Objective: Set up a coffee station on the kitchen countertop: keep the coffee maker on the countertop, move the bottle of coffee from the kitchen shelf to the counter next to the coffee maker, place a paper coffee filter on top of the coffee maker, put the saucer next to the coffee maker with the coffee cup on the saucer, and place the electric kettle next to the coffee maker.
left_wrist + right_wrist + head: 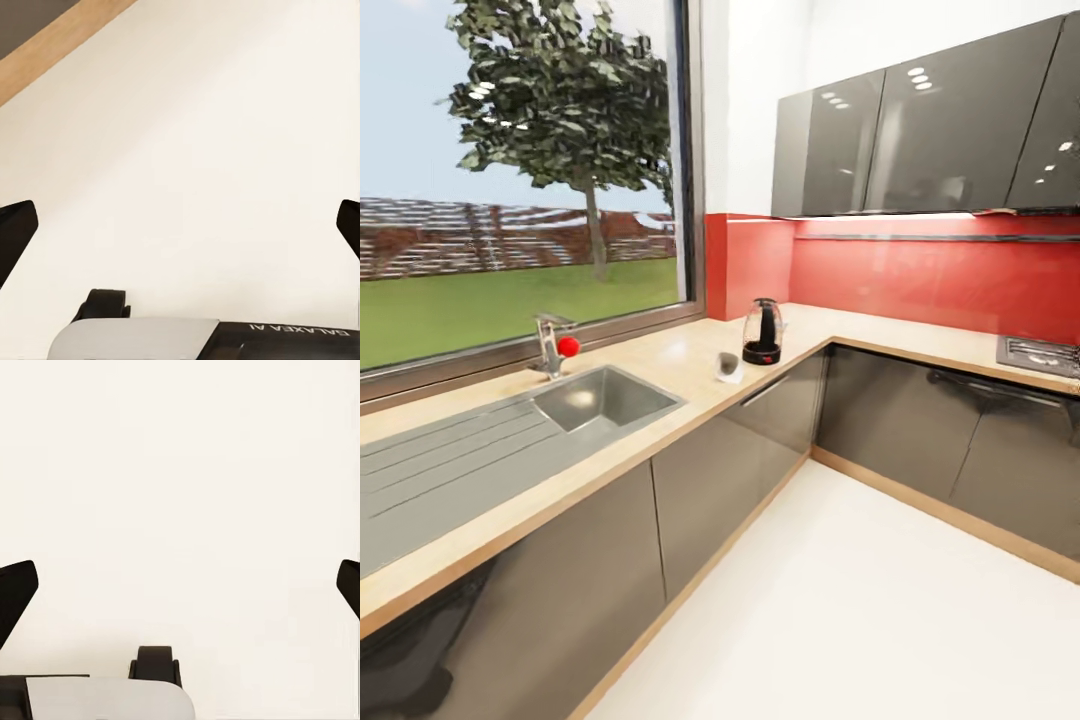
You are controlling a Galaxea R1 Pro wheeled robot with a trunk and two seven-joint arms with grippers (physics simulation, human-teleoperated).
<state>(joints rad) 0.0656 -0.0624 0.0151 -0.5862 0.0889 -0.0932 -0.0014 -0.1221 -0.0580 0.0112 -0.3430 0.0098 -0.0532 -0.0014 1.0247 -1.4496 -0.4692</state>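
Note:
The electric kettle (763,333), clear glass with a black base and handle, stands on the kitchen countertop (680,360) near the inner corner. Just in front of it lies a small white object (729,367); I cannot tell whether it is the coffee cup or the saucer. The coffee maker, bottle of coffee and paper coffee filter are out of view. My left gripper (180,232) is open over pale floor, its fingertips (15,229) far apart. My right gripper (180,592) is open the same way above bare floor, holding nothing.
A steel sink (605,397) with drainboard and a faucet (550,345) with a red knob sit under the big window. A hob (1040,355) lies at the right of the counter. Dark grey wall cabinets (930,120) hang above the red backsplash. My base (135,337) shows below the left gripper.

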